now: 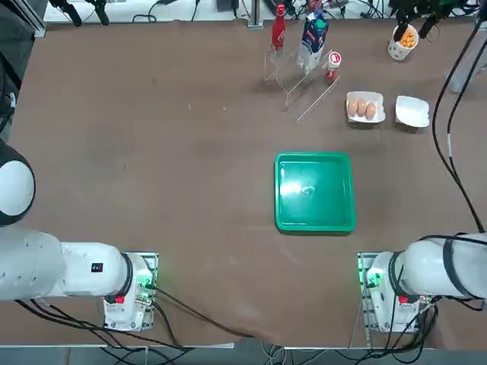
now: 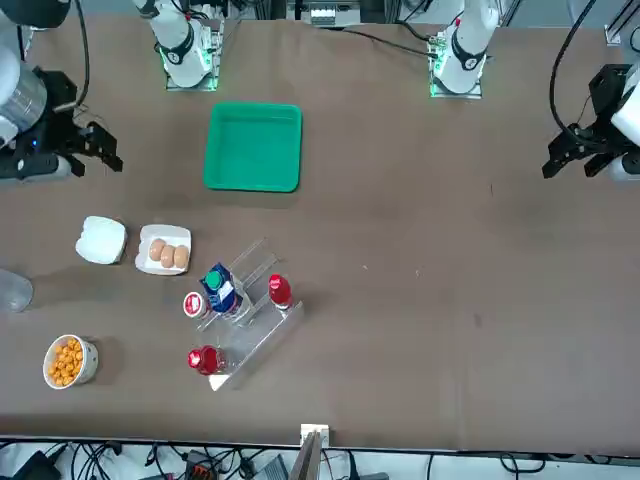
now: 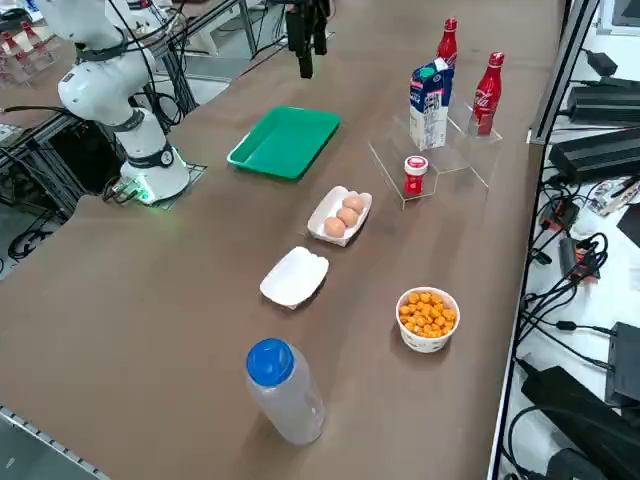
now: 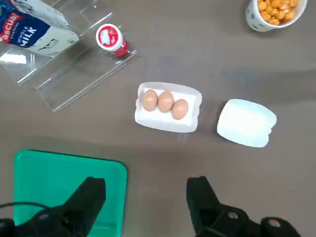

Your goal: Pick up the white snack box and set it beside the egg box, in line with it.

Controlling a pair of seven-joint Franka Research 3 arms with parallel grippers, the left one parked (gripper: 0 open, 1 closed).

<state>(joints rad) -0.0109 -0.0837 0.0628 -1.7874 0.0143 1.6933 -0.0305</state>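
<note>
The white snack box (image 4: 246, 123) (image 1: 412, 111) lies flat on the brown table, a small gap from the egg box (image 4: 169, 107) (image 1: 365, 108), a white tray with three brown eggs. Both show again in the front view, snack box (image 2: 101, 240) and egg box (image 2: 165, 250), and in the right side view, snack box (image 3: 295, 276) and egg box (image 3: 340, 215). My right gripper (image 4: 146, 183) (image 2: 100, 148) hangs high above the table, open and holding nothing. It looks down on both boxes and touches neither.
A green tray (image 1: 315, 225) lies mid-table, nearer my base. A clear rack (image 1: 304, 84) holds a milk carton (image 3: 430, 105) and red bottles (image 3: 487, 92). A cup of orange snacks (image 1: 403, 39) and a blue-capped bottle (image 3: 283, 390) stand near the boxes.
</note>
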